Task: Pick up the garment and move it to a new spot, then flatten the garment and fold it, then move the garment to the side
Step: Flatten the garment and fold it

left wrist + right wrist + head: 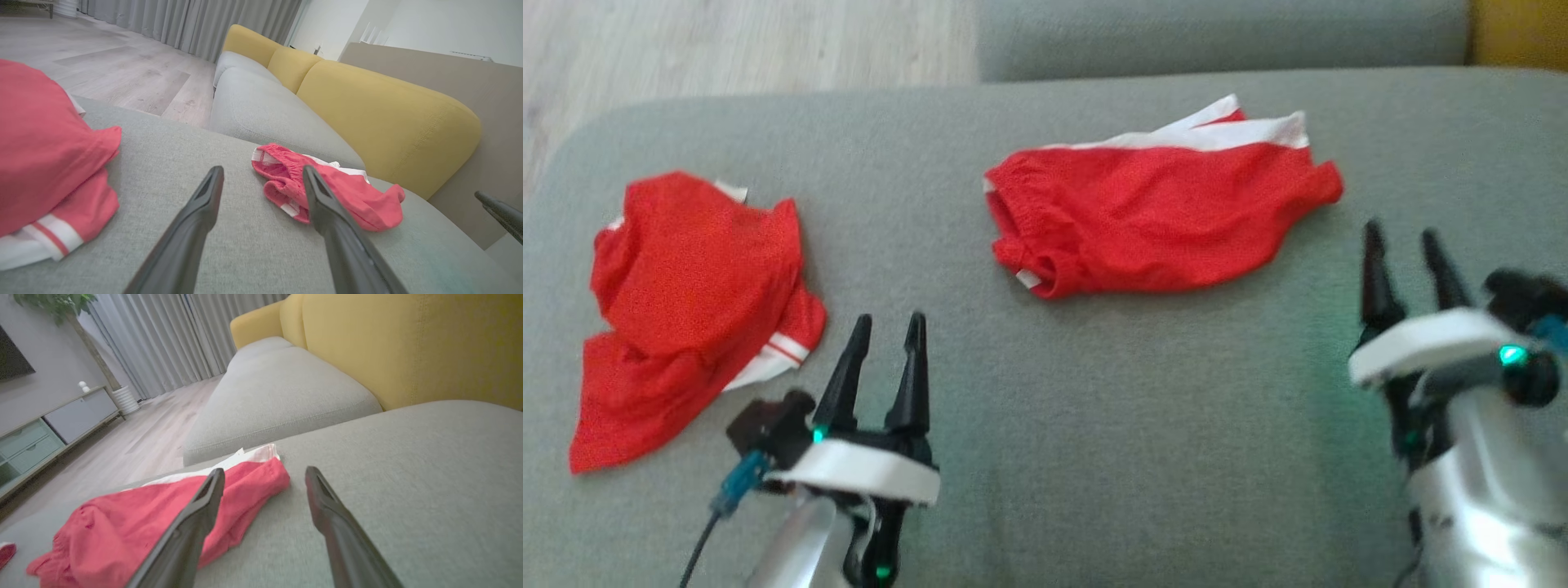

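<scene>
I see two red clothes on the grey sofa seat (1094,425). The red shorts (1160,220) with white trim lie in the middle. One crumpled red garment (686,302) lies on my left. I have two grippers. My left gripper (889,327) is near the crumpled one, and my right gripper (1403,233) is near the shorts. Both are spread wide and hold nothing.

left red garment (41,163): cut by left edge | red shorts (122,522): cut by bottom edge | head view: blurred
</scene>
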